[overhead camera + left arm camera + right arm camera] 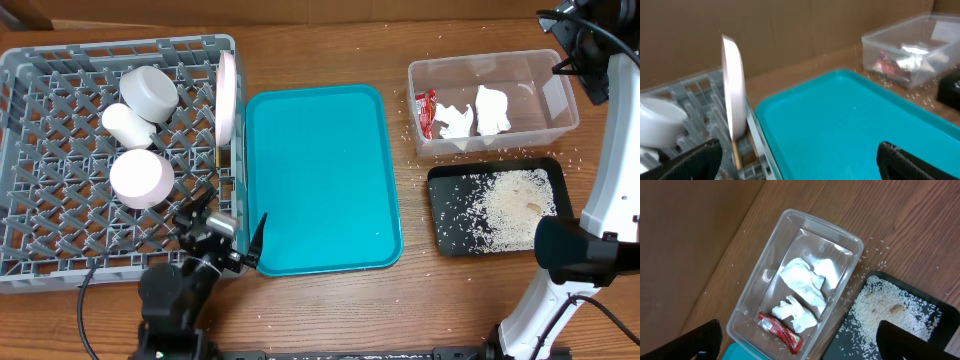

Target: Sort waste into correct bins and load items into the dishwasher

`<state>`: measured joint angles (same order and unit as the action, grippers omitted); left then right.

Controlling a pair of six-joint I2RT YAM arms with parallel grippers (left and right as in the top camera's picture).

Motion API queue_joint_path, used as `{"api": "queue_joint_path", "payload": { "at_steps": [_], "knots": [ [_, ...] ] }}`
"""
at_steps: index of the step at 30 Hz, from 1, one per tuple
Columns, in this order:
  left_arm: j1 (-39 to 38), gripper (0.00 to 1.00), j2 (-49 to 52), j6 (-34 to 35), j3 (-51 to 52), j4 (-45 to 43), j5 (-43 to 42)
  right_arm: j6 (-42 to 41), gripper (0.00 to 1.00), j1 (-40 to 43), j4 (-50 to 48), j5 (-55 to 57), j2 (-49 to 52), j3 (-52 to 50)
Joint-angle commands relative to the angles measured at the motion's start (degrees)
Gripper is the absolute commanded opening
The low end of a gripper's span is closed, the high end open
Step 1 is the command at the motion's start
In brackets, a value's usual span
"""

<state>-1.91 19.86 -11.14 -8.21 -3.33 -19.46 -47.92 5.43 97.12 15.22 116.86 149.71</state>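
wood tabletop (320, 40), strewn rice grains (505, 205), brown wall (805, 25)

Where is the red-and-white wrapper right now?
The wrapper lies inside the clear tub on the right side of the overhead view, at the tub's left end, right beside the crumpled napkins.
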Motion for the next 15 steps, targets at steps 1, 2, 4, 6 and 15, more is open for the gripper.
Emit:
{"api": "queue_joint_path", "payload": {
  "at_steps": [1, 2, 4, 6, 15],
  "knots": [
    [-0.4, 1.00, -3.9, -0.9, 4.9, -5.5, 1.2, 0.3, 1.00, -0.1, -0.2, 0.2, 0.1, 0.3],
    [-0.4, 1.00, -5.1, -0.9, 6.1, -6.8, 2.3, 0.3, 1.00, -0.1, -0.2, 0.2, 0.1, 0.3],
    [-0.4, 1.00, -7.1, -0.9, 8.0, -8.3, 4.0, 0.3, 1.00, -0.1, -0.2, 0.2, 0.1, 0.3],
    [-0.4, 1.00, -9.3, -0.9, 7.9, -6.1, 6.2, 0.3, 1.00, -0.1, -0.2, 0.2, 0.1, 0.3],
    [-0.4, 1.00, -19.7, 0.0, 7.9, 7.2, 12.5, 0.3, 1.00, -0.1, -0.2, 0.2, 0.1, 0.3]
  ]
}}
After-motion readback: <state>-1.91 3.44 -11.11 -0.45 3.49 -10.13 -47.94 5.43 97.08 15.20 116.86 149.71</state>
